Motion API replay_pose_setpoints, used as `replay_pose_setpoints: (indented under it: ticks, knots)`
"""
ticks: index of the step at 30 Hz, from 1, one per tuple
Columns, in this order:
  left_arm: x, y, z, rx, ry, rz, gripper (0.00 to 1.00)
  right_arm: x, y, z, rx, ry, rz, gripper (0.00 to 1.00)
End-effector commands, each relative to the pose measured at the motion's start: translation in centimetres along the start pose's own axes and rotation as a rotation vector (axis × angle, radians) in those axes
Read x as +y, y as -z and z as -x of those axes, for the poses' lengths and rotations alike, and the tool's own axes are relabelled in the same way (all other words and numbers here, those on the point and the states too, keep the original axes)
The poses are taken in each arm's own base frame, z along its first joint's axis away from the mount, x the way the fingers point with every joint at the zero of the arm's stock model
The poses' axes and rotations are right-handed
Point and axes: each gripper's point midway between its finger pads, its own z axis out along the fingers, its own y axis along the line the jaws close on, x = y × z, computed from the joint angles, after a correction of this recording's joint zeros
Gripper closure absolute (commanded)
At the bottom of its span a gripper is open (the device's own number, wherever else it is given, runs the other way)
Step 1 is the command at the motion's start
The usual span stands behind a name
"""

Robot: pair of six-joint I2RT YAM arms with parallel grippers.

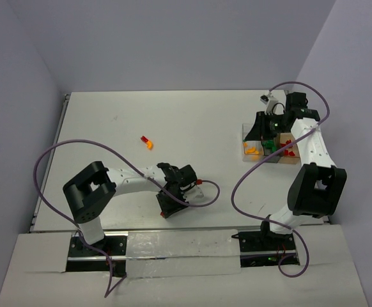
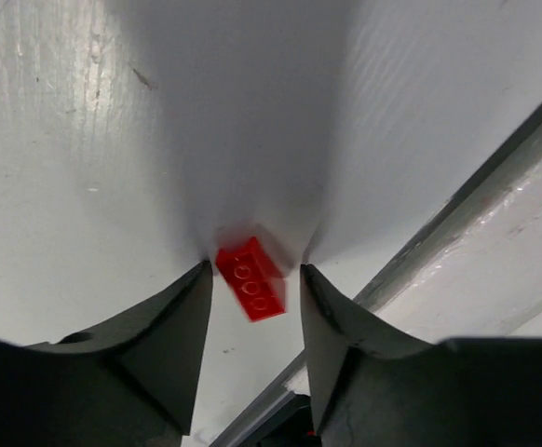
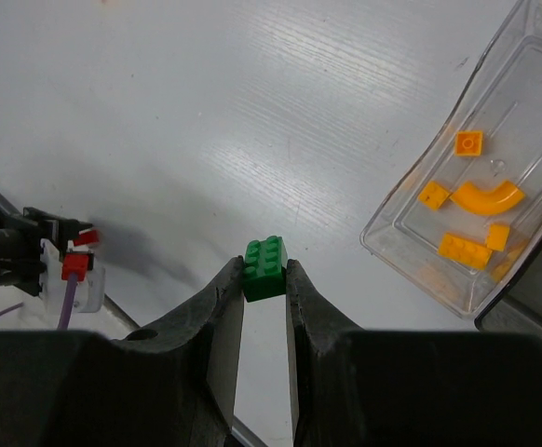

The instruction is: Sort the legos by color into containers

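1. Surface (image 1: 173, 115): mostly bare. Work is split between the near edge on the left and the far right corner.
2. Containers (image 1: 263, 160): all three bins already hold pieces. Orange is in the left one, green in the middle and red on the right, so the sort looks well past halfway.
3. Right end effector (image 3: 264, 277): narrow, clamped on a green brick (image 3: 264, 265). It is held above the surface just beside the orange bin (image 3: 392, 237), so the drop into the green bin is not yet done.
4. Left end effector (image 2: 255, 270): part-open and down at the surface, straddling a red brick (image 2: 250, 279). There's a gap on one side, so I read no grip yet.
5. Left over: a loose red piece (image 1: 144, 138) and a loose orange piece (image 1: 149, 144) mid-surface, touching or nearly so and untouched. Counting both bricks in hand, at least four legos are still to be binned.
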Motion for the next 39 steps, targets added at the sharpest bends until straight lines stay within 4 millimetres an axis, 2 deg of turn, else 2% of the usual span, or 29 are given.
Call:
replay_pose_setpoints:
  ticks: [1,7,12,13,15,18,19,20,23,25,30,32,35,38,39]
  knots:
    - [-1.2,-1.3,-2.3,0.107,-0.013,-0.014,0.56,0.5,1.8,2.1,-0.061,0.061,-0.022,1.0]
    - [-0.7,-1.4,-2.1,0.104,-0.016,0.009,0.72,0.0,2.0,2.3,-0.063,0.065,-0.045,1.0]
    - [1.8,0.0,1.0,0.008,0.035,0.046,0.97,-1.4,2.4,2.8,-0.063,0.066,-0.087,1.0]
    - [2.4,0.8,2.5,-0.038,0.052,0.045,1.0,-1.8,2.5,3.0,-0.062,0.066,-0.101,1.0]
    - [4.9,3.8,6.8,-0.192,0.126,0.04,1.0,-3.5,3.0,3.4,-0.065,0.055,-0.156,1.0]
    - [7.8,7.2,10.5,-0.364,0.226,-0.012,1.0,-6.0,3.8,4.0,-0.059,0.034,-0.236,1.0]
    - [8.7,9.0,12.1,-0.435,0.244,-0.021,1.0,-6.9,3.9,4.0,-0.051,0.026,-0.268,1.0]
    - [10.0,10.3,12.9,-0.489,0.276,-0.031,1.0,-8.1,4.3,3.9,-0.038,0.019,-0.321,1.0]
    - [11.6,14.7,15.9,-0.675,0.319,-0.128,1.0,-11.6,4.8,3.5,0.002,0.0,-0.433,1.0]
    - [12.2,17.4,17.3,-0.771,0.329,-0.171,1.0,-13.3,4.5,3.0,0.029,-0.008,-0.463,1.0]
    - [12.4,20.9,19.2,-0.888,0.309,-0.233,1.0,-16.0,3.3,2.4,0.068,-0.018,-0.497,1.0]
    - [12.5,21.6,19.4,-0.914,0.334,-0.252,1.0,-16.5,2.8,2.2,0.076,-0.026,-0.499,0.93]
    - [12.7,22.4,19.6,-0.969,0.365,-0.288,1.0,-17.2,1.7,2.0,0.089,-0.041,-0.48,0.62]
    - [12.7,22.8,19.7,-0.997,0.365,-0.323,1.0,-17.5,1.3,1.9,0.095,-0.051,-0.472,0.45]
    - [12.7,22.9,19.8,-1.002,0.367,-0.328,1.0,-17.4,1.3,1.9,0.096,-0.052,-0.47,0.42]
